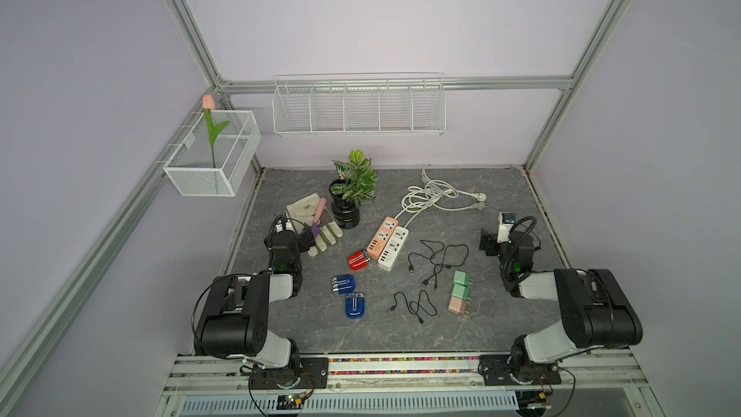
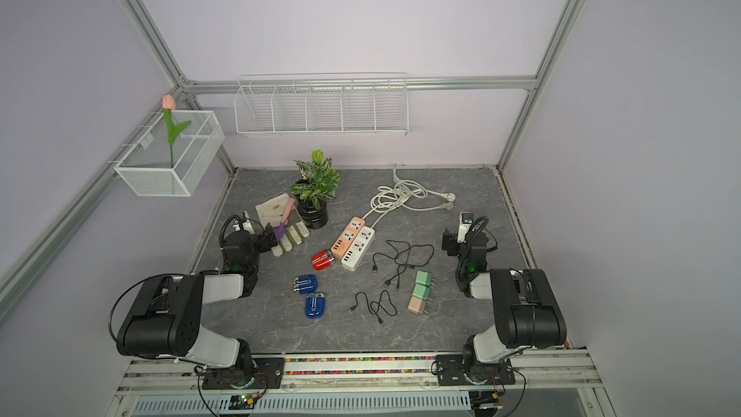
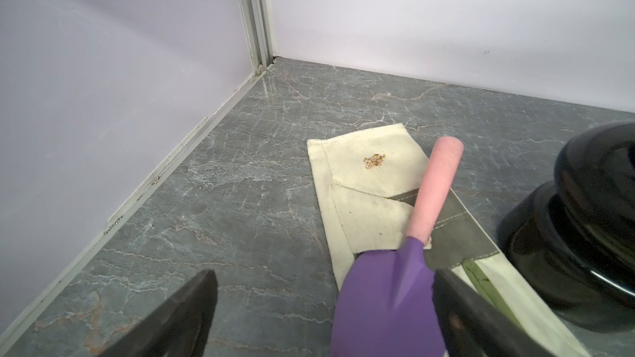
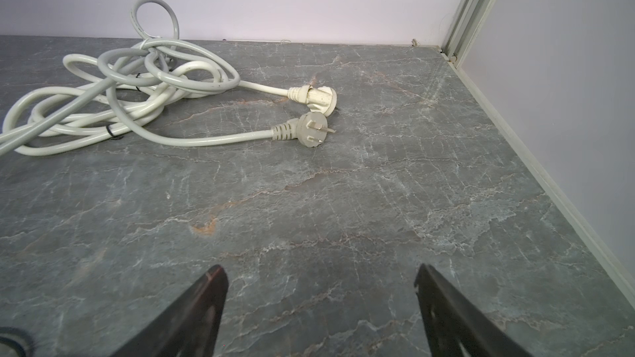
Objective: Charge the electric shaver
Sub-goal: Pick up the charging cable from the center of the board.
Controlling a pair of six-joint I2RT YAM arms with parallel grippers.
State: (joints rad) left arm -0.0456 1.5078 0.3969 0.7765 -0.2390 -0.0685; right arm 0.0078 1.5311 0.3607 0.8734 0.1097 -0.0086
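Three compact electric shavers lay near the table's middle in both top views. The red shaver [image 1: 358, 260] sat just beside the near end of the orange power strip [image 1: 383, 236]. One blue shaver [image 1: 343, 284] lay at its 7 o'clock and a second blue shaver [image 1: 355, 305] at its 6 o'clock. Black USB cables [image 1: 439, 258] sprawled at its 3 o'clock, with green wall adapters [image 1: 461, 279] beyond them.

Each shaver looked small, light and rigid, and the glossy shell was probably slippery. The safest hold seemed to be across the flat sides at mid-body, clear of the cutting head and the charging port.

Neither wrist camera showed a shaver. The left wrist view showed the left gripper [image 3: 323, 273] spread wide and holding nothing, with the purple blade of a pink-handled trowel [image 3: 436, 187] lying between the jaws on a canvas glove [image 3: 360, 173]. The right wrist view showed the right gripper [image 4: 321, 266] released over bare table, and two unplugged white mains plugs [image 4: 312, 128] at 12 o'clock.
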